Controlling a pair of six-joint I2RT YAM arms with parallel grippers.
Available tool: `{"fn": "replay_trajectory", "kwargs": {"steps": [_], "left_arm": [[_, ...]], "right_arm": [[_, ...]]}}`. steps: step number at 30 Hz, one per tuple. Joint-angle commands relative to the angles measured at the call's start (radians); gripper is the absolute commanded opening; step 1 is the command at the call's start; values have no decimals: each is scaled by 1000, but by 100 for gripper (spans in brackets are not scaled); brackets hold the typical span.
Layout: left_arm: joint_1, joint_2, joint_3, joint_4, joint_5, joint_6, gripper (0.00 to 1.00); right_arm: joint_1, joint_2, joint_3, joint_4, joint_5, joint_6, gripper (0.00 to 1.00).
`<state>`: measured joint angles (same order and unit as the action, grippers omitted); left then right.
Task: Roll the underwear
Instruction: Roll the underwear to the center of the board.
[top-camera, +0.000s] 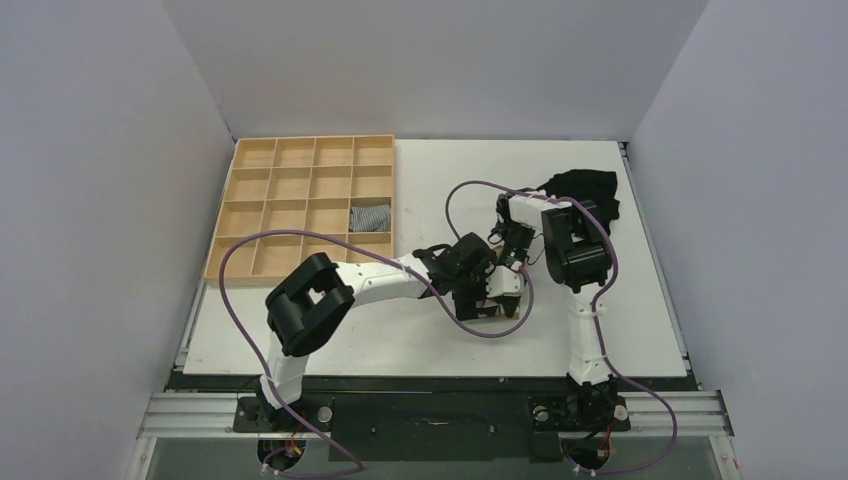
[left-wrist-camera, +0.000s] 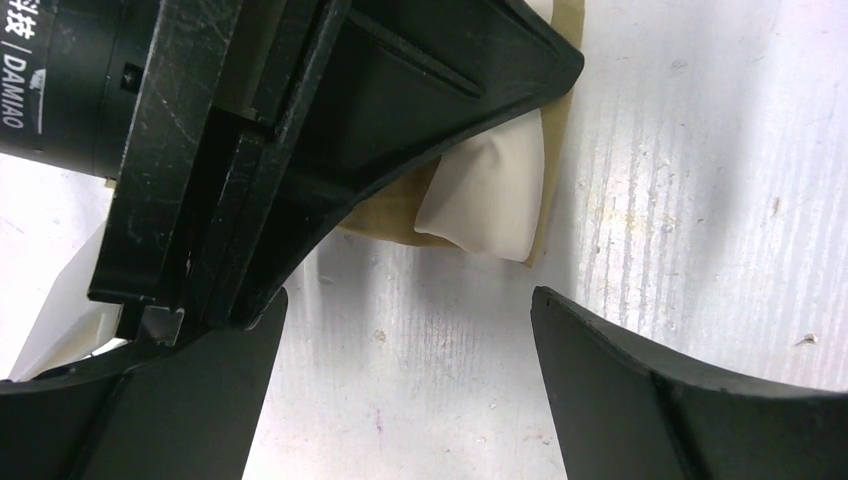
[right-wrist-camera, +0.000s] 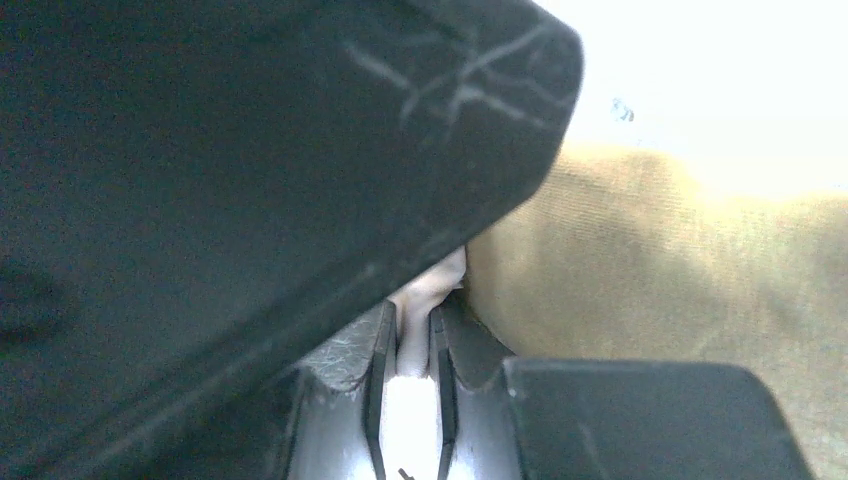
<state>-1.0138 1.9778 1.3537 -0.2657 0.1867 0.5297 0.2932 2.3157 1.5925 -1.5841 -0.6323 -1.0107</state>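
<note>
Left gripper (left-wrist-camera: 405, 310) stands with fingers spread, only bare white table (left-wrist-camera: 680, 150) between them, to the right of the wooden compartment tray (top-camera: 290, 215), which holds a striped cloth roll (top-camera: 370, 217). Just past its tips lies the underwear (left-wrist-camera: 487, 195), khaki with a cream panel, bunched near the table's middle. Right gripper (right-wrist-camera: 410, 340) is clamped on a cream fold of it. Farther right, toward the far edge, lies a black garment (top-camera: 585, 190).

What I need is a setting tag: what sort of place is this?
Probably a robot lab cell: plain white walls enclose a white table, two arms bolted to a metal rail handle underwear, near a wooden tray.
</note>
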Motion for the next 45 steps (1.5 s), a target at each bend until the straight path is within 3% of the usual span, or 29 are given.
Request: {"fn": "replay_trajectory", "kwargs": {"steps": [1,14,36,42,45], "left_arm": [[-29,-61,0,58,186,-1,90],[-23,-157,-97,84,196,-53,88],[-32,48,46,68,162,-15,76],[-32,85,63,64,156,-15,66],[-33,89,52,70,153,-18,54]], "right_arm": [[3,26,43,69,-37,-34,0],[-13,26,48,62,-52,-47,0],[-16,34,52,59,-58,-40,0],[-16,37,52,58,-57,-34,0],[-15,37,53,58,-58,-35,0]]}}
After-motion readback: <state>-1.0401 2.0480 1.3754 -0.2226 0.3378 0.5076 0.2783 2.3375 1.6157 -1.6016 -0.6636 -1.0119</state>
